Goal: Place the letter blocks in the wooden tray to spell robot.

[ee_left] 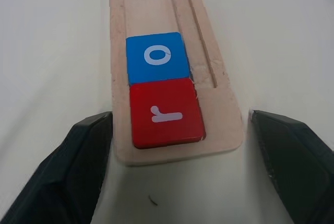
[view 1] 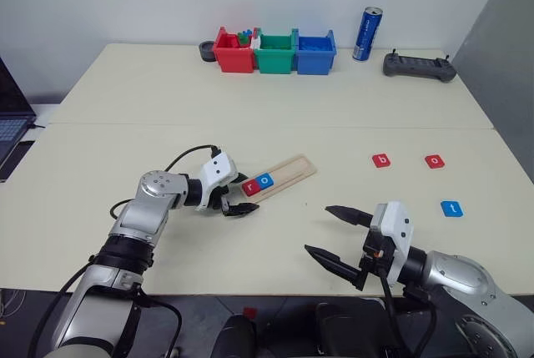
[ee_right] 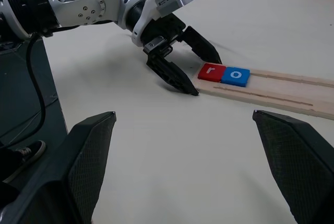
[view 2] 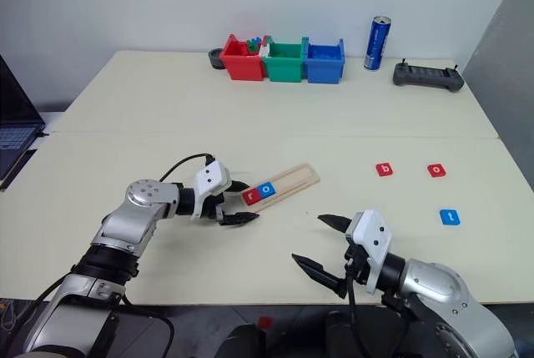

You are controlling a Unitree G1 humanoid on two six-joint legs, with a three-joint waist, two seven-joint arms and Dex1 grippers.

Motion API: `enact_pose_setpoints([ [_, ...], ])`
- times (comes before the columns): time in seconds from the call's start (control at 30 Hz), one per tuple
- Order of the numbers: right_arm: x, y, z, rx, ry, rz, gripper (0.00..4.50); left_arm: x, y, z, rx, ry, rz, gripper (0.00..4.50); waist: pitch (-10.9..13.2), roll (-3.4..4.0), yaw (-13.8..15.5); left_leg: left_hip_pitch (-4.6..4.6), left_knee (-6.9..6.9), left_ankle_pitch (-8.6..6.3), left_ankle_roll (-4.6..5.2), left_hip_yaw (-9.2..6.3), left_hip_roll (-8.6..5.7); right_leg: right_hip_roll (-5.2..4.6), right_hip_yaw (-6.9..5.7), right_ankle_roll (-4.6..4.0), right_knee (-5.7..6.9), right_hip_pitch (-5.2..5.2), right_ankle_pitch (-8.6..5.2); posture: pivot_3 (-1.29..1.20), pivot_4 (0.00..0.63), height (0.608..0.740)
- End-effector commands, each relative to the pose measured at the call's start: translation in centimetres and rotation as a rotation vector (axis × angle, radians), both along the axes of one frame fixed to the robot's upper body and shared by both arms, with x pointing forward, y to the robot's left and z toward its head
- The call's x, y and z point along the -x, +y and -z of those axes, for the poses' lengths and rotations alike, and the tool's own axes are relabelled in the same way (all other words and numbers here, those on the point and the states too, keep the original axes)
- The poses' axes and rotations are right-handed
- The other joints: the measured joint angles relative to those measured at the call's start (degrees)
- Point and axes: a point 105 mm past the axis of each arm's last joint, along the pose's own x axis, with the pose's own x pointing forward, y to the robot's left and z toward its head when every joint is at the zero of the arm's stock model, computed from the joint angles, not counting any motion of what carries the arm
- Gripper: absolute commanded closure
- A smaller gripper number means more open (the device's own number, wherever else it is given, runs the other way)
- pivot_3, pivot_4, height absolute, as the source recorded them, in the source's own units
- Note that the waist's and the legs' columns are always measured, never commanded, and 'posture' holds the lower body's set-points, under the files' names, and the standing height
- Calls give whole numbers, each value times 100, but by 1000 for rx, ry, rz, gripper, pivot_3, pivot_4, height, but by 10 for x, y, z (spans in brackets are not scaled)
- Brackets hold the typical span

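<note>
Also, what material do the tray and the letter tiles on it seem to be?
The tray looks like unfinished light wood: pale, matte, faint grain. The red r tile and blue o tile look like smooth, slightly glossy plastic or painted wood; I cannot tell which.

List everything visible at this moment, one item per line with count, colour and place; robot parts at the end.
wooden tray: 1, light wood, mid-table, lying at an angle.
red r block: 1, in the tray at its near end.
blue o block: 1, in the tray, next to the r.
red b block: 1, loose on the table, right of the tray.
red o block: 1, loose, right of the b.
blue t block: 1, loose, nearer the robot than the red o.
bins: 3, red, green, blue, in a row at the far edge.
can: 1, blue, right of the bins.
controller: 1, dark grey, far right.
laptop: 1, at the left edge.
left gripper: open, straddling the tray's near end.
right gripper: open, empty, over bare table.
</note>
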Motion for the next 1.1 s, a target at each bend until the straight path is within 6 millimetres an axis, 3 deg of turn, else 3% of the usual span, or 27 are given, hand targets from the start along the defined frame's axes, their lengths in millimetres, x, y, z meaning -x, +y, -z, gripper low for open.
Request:
enact_pose_setpoints([
  [0.03,2,1,-15,-9,-57,-23,0,5,7,23,-93,61,-19,1061,-2,1,0,2,0,0,0,0,0,0,0,0,0,2,0,0,150,740],
  [0.33,-3,-12,-22,73,-79,-34,0,20,-1,20,-104,48,128,1061,-4,1,-4,4,0,0,0,1,0,0,0,0,1,4,0,0,150,740],
  [0.67,26,-34,-16,257,50,-143,0,64,-8,12,-148,82,509,1061,-3,-1,5,-1,-5,-3,5,2,1,0,-1,-9,-3,1,2,0,150,740],
  [0.9,29,-31,-16,256,56,-141,0,64,-7,12,-167,56,547,1061,-2,-2,2,-1,-1,-3,5,4,1,0,1,0,-3,1,-3,0,150,740],
  [1.1,26,-40,-11,288,67,-104,0,60,-6,16,-173,42,544,1061,-2,-2,8,-1,1,-3,5,3,1,0,1,0,-2,1,-3,0,150,740],
])
